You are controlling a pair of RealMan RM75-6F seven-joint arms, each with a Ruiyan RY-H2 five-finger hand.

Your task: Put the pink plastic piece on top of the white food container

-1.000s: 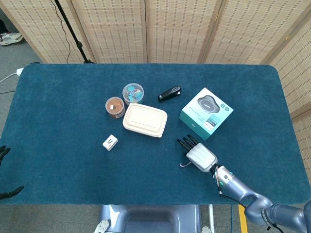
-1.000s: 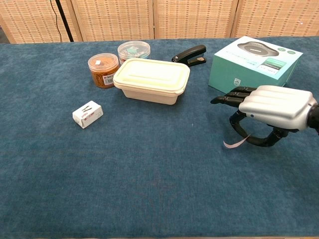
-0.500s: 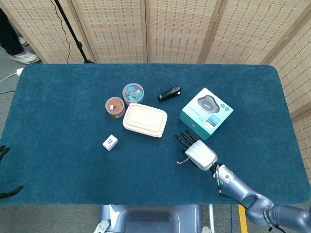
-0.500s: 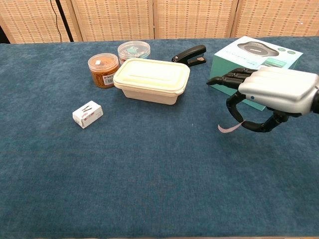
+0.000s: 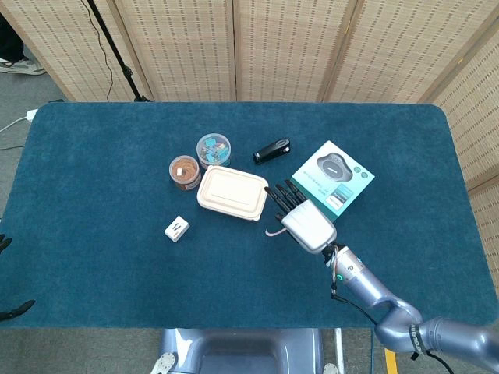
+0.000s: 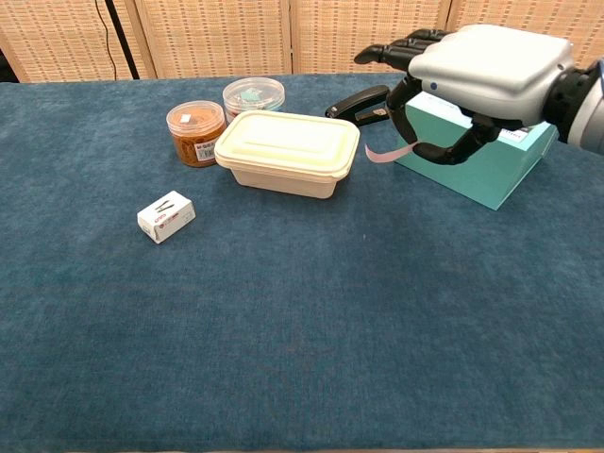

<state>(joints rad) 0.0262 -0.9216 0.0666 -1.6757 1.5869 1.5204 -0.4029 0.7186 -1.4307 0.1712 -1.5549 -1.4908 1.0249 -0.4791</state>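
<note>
The right hand point(image 6: 472, 80) pinched a thin pink plastic strip point(image 6: 387, 152) beside the white rectangular food container point(image 6: 288, 151); the head view barely showed it, apparently airborne.

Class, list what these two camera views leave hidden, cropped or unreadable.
- Pink plastic piece: mostly hidden under the right hand in both views.
- Left hand: head view, cut off by the frame's left edge.
- Small white box: its print is too small to read.
- Teal box: chest view, partly behind the hand.

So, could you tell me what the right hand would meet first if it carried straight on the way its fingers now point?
Probably the white food container: the right hand points toward its near corner, though it seems raised, so depth is unclear.
</note>
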